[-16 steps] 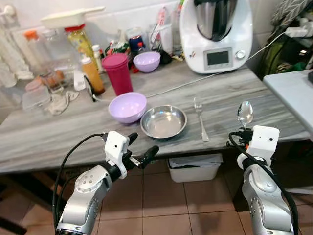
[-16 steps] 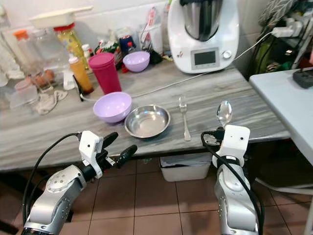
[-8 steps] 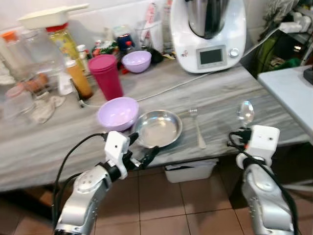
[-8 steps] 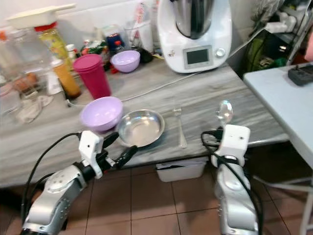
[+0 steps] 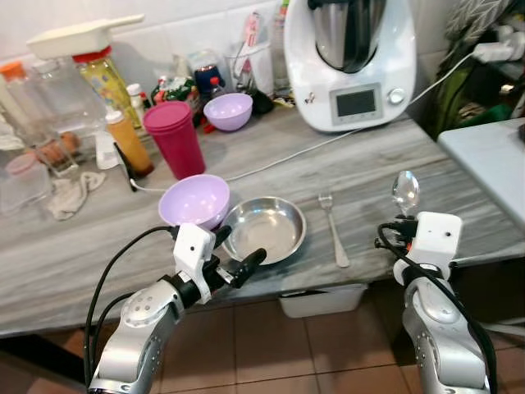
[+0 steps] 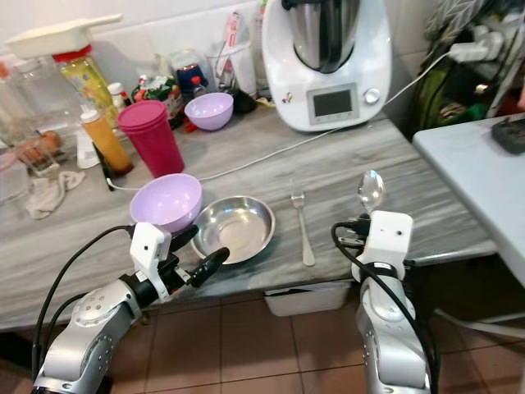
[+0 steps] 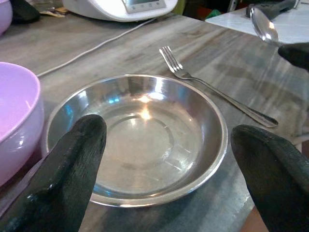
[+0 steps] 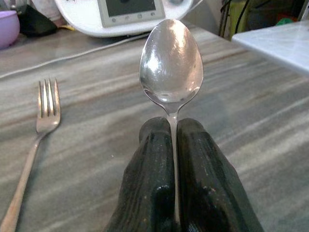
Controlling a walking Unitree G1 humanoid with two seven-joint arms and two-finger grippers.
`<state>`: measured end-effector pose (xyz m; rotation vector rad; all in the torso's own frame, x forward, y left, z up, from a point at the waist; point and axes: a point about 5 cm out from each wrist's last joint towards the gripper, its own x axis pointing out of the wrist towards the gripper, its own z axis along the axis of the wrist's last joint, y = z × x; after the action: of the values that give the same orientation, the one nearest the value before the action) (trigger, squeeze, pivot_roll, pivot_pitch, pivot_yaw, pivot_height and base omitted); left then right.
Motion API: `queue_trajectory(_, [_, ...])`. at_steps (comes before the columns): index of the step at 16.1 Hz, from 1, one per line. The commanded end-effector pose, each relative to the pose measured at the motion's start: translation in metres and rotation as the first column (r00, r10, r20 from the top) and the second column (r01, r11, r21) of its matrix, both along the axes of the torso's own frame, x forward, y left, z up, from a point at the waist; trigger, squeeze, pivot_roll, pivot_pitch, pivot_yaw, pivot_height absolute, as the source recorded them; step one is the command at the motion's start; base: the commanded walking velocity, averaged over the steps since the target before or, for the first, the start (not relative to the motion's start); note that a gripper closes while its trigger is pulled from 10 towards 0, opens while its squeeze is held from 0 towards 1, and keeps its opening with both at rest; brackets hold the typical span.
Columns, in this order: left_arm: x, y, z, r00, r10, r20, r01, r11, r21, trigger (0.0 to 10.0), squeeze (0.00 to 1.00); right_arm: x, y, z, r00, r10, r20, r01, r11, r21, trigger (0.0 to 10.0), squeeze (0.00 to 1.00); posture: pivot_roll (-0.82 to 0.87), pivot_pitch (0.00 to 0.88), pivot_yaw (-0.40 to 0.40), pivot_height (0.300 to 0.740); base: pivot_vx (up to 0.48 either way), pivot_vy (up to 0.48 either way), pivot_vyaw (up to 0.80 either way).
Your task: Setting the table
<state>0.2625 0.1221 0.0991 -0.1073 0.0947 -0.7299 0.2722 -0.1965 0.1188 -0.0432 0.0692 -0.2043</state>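
Observation:
A steel bowl [image 5: 262, 229] sits near the front edge of the grey counter [image 5: 459, 185], with a lilac bowl [image 5: 194, 202] touching its left side and a fork [image 5: 331, 227] lying to its right. My left gripper [image 5: 234, 254] hangs open over the counter edge, in front of the steel bowl [image 7: 140, 135]. My right gripper [image 8: 171, 145] is shut on the handle of a spoon [image 5: 405, 191], whose bowl stands upright over the counter's front right part, to the right of the fork [image 8: 34, 145].
A pink cup [image 5: 175, 138], a second lilac bowl [image 5: 228, 111], bottles and jars crowd the back left. A white kitchen machine [image 5: 351, 61] stands at the back right, its cable [image 5: 279, 156] crossing the counter. A white table [image 5: 492, 156] adjoins on the right. A bin [image 5: 324, 300] sits under the counter.
The camera has shifted, so the counter shows at a different angle. Both grippers keep their pose, the right still holding the spoon upright.

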Motion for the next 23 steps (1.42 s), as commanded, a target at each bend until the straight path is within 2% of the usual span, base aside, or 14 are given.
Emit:
queue_trajectory(1, [-0.002, 0.004, 0.001, 1.0, 0.003, -0.001, -0.003, 1.0, 0.008, 10.0, 0.0, -0.001, -0.001, 0.003, 1.0, -0.001, 0.011, 0.001, 1.0, 0.0, 10.0, 0.0, -0.28, 0.0, 0.162, 0.74, 0.0, 0.0, 0.0])
queue_trajectory(3, [-0.006, 0.008, 0.002, 1.0, -0.029, 0.01, 0.029, 0.999, 0.024, 10.0, 0.0, -0.001, -0.001, 0.003, 1.0, 0.002, 0.008, -0.002, 1.0, 0.001, 10.0, 0.0, -0.28, 0.002, 0.157, 0.74, 0.0, 0.0, 0.0])
queue_trajectory(5, [-0.015, 0.012, 0.002, 0.991, -0.132, 0.035, 0.129, 0.989, 0.076, 10.0, 0.0, 0.001, -0.002, 0.005, 1.0, 0.017, -0.002, -0.017, 1.0, -0.003, 10.0, 0.0, -0.28, 0.011, 0.154, 0.74, 0.0, 0.0, 0.0])
queue_trajectory(8, [-0.023, 0.016, 0.003, 0.974, -0.223, 0.039, 0.217, 0.968, 0.124, 10.0, 0.0, 0.007, -0.013, 0.009, 0.999, 0.035, -0.03, -0.035, 0.999, -0.002, 10.0, 0.0, -0.28, 0.027, 0.143, 0.74, 0.0, 0.0, 0.0])
queue_trajectory(12, [-0.027, 0.013, 0.005, 0.965, -0.258, 0.047, 0.251, 0.961, 0.12, 10.0, 0.0, 0.014, -0.033, 0.012, 0.995, 0.032, -0.099, -0.035, 0.999, -0.028, 10.0, 0.0, -0.28, 0.052, 0.137, 0.74, 0.0, 0.0, 0.0])
queue_trajectory(15, [-0.03, 0.015, 0.003, 0.961, -0.273, 0.039, 0.267, 0.956, 0.12, 10.0, 0.0, 0.023, -0.038, 0.015, 0.987, 0.075, -0.142, -0.08, 0.996, -0.033, 10.0, 0.0, -0.28, 0.078, 0.136, 0.74, 0.0, 0.0, 0.0])
queue_trajectory(20, [-0.031, 0.017, -0.001, 0.962, -0.271, 0.028, 0.266, 0.956, 0.124, 10.0, 0.0, 0.043, -0.028, 0.013, 0.968, 0.165, -0.189, -0.167, 0.986, 0.004, 10.0, 0.0, -0.27, 0.093, 0.139, 0.74, 0.0, 0.0, 0.0])
queue_trajectory(22, [-0.031, 0.016, -0.001, 0.962, -0.272, 0.028, 0.267, 0.955, 0.126, 10.0, 0.0, 0.051, -0.019, 0.013, 0.959, 0.209, -0.192, -0.204, 0.978, 0.047, 10.0, 0.0, -0.27, 0.091, 0.14, 0.74, 0.0, 0.0, 0.0])
queue_trajectory(23, [-0.031, 0.016, -0.001, 0.961, -0.273, 0.03, 0.268, 0.955, 0.126, 10.0, 0.0, 0.052, -0.016, 0.012, 0.954, 0.222, -0.2, -0.219, 0.975, 0.038, 10.0, 0.0, -0.27, 0.091, 0.139, 0.74, 0.0, 0.0, 0.0])
